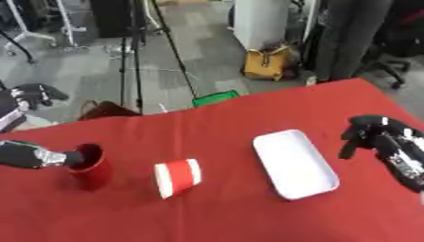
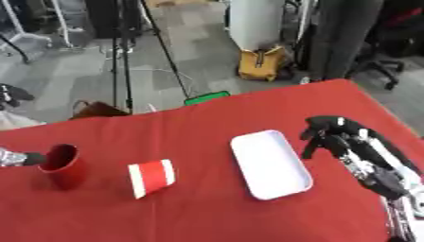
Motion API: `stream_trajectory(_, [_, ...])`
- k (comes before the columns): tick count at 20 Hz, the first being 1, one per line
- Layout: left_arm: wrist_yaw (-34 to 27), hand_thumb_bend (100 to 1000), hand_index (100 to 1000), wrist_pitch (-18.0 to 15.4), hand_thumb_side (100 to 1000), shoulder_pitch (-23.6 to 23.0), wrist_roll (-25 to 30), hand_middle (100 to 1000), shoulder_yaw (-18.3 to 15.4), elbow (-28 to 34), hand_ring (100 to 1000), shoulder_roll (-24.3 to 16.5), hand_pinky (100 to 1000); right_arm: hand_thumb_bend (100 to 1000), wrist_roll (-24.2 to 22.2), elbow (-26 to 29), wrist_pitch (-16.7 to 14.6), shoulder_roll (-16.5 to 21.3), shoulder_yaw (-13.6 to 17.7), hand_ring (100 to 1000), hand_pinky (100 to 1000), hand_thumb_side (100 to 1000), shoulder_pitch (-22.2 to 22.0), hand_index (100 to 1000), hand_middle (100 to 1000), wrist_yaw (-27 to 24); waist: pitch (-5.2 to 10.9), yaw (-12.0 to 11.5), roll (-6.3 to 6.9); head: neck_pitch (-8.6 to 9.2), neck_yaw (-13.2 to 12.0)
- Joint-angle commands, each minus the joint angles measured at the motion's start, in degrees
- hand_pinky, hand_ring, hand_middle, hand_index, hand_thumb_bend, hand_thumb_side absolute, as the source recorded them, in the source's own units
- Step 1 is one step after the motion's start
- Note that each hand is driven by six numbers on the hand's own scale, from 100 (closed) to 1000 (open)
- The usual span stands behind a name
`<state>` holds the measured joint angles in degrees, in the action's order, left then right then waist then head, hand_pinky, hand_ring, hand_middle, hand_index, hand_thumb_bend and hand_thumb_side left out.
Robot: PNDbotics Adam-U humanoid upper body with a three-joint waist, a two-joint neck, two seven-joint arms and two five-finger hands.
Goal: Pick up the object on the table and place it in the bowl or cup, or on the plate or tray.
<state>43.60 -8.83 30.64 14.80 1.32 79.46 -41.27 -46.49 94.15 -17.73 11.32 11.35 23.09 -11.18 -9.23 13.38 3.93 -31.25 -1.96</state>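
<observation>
Red cup reached at its rim by open left hand; right hand curled, empty. Next: bring open left hand around cup.

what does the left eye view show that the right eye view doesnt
Only the left eye view shows the dark base of the thumb on the robot's left hand, which reaches to the rim of the upright dark red cup.

Only the right eye view shows more of the right forearm running down to the lower right corner behind the black right hand, whose fingers are curled and hold nothing.

Both show the red tablecloth, the red and white paper cup lying on its side, and the white rectangular tray.
</observation>
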Motion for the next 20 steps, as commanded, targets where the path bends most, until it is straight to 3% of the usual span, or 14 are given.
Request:
stream_trajectory(1, [1.6,1000,871,-1.3,676,3.0,-0.3,806,1.0,-7.0,754,-0.8,721,100,-1.2,0.4,-1.1,1.2,-0.1,517,539,588,0.4,846,639,-0.4,0.99,0.1,-0.13,-0.25,-0.2])
stream_trajectory(7, [3.5,1000,870,-3.0,700,5.6,-2.2,809,2.9,-13.6,771,1.8,737,100,-1.5,0.4,-1.2,1.2,-0.2,517,538,589,0.5,846,639,-0.5,0.81,0.7,-0.11,-0.13,-0.2])
stream_trajectory(15, [7.6,1000,870,-4.4,681,5.3,-5.0,810,4.8,-15.3,774,4.3,740,100,-1.6,0.3,-1.3,1.1,-0.2,517,538,589,0.5,846,639,-0.6,0.72,0.9,-0.26,0.06,-0.2])
stream_trajectory(20, [9.4,1000,865,-3.1,668,5.2,-7.7,802,4.8,-16.2,767,4.9,735,100,-1.7,0.2,-1.3,1.1,-0.2,517,538,590,0.5,846,639,-0.6,0.62,0.9,-0.3,0.14,-0.2])
